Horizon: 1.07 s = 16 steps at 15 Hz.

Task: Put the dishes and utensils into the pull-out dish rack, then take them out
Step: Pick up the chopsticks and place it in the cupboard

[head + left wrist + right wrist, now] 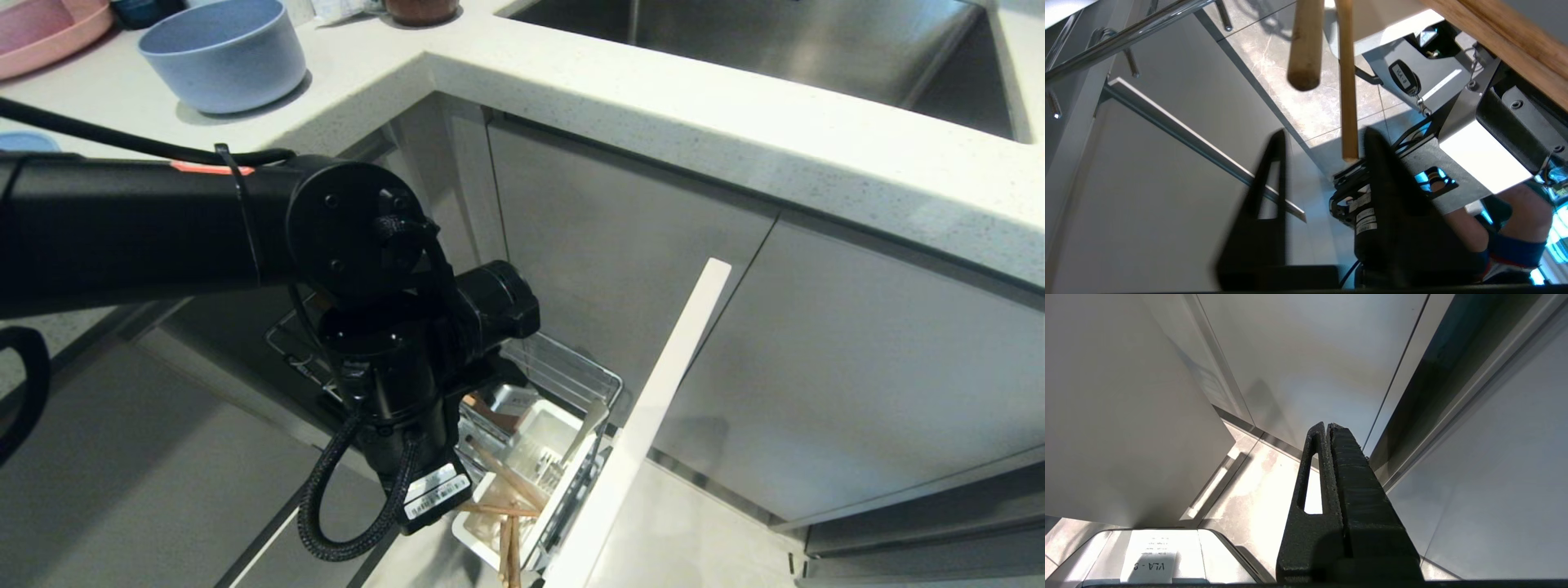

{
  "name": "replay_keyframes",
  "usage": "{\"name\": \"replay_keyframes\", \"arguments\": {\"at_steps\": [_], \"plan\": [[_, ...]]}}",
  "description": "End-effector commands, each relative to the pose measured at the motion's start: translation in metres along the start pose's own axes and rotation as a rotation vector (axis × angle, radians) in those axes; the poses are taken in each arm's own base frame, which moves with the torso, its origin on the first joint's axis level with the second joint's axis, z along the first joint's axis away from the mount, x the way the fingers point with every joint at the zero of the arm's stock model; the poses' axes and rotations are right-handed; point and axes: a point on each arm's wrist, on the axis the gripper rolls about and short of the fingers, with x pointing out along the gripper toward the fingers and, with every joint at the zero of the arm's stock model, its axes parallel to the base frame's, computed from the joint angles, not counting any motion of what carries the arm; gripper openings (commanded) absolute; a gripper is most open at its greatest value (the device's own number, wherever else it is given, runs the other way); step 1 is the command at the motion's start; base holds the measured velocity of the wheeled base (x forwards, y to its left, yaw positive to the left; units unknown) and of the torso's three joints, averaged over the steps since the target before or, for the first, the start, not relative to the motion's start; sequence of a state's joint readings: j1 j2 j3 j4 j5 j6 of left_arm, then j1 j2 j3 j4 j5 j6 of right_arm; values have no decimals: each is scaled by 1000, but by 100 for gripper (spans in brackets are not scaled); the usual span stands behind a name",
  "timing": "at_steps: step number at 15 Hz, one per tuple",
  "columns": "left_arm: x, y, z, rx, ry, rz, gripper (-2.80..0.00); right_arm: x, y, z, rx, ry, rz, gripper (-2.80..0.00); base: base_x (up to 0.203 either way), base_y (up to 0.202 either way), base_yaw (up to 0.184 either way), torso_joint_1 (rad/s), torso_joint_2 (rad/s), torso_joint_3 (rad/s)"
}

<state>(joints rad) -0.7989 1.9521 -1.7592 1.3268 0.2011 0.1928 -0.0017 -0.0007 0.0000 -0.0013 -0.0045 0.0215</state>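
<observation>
The pull-out dish rack stands drawn out from the cabinet, its white front panel on edge. Several wooden sticks stand in its white utensil cup. My left arm reaches down over the rack and hides its own gripper in the head view. In the left wrist view the left gripper is open, and one stick ends between the fingers beside one finger, not clamped. Another stick hangs apart. The light-blue bowl sits on the counter. My right gripper is shut, parked near the floor.
The rack's chrome wire and wooden strip lie close around the left gripper. A pink plate and a light-blue plate edge are on the counter. The steel sink is at the back right.
</observation>
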Motion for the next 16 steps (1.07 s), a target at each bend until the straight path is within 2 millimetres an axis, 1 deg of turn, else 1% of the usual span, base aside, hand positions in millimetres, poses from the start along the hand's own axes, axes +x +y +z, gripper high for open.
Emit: {"name": "replay_keyframes", "arguments": {"at_steps": [1, 4, 7, 9, 12, 13, 16], "plan": [[-4, 0, -1, -33, -7, 3, 0, 0, 0, 0, 0, -2, 0, -280, 0, 0, 0, 0, 0, 0], [-9, -1, -4, -51, -23, 6, 0, 0, 0, 0, 0, -3, 0, -280, 0, 0, 0, 0, 0, 0], [-23, 0, -12, -78, -75, 14, 0, 0, 0, 0, 1, -2, 0, -280, 0, 0, 0, 0, 0, 0], [-40, 1, -24, -107, -131, 23, 0, 0, 0, 0, 1, -1, 0, -280, 0, 0, 0, 0, 0, 0], [-66, 2, -47, -139, -228, 37, 0, 0, 0, 0, 1, -1, 0, -280, 0, 0, 0, 0, 0, 0], [-75, 2, -58, -146, -262, 41, -280, 0, 0, 0, 0, -2, 0, -280, 0, 0, 0, 0, 0, 0], [-101, 1, -88, -177, -370, 57, -280, 0, 0, 0, 0, -3, 0, -280, 0, 0, 0, 0, 0, 0]]}}
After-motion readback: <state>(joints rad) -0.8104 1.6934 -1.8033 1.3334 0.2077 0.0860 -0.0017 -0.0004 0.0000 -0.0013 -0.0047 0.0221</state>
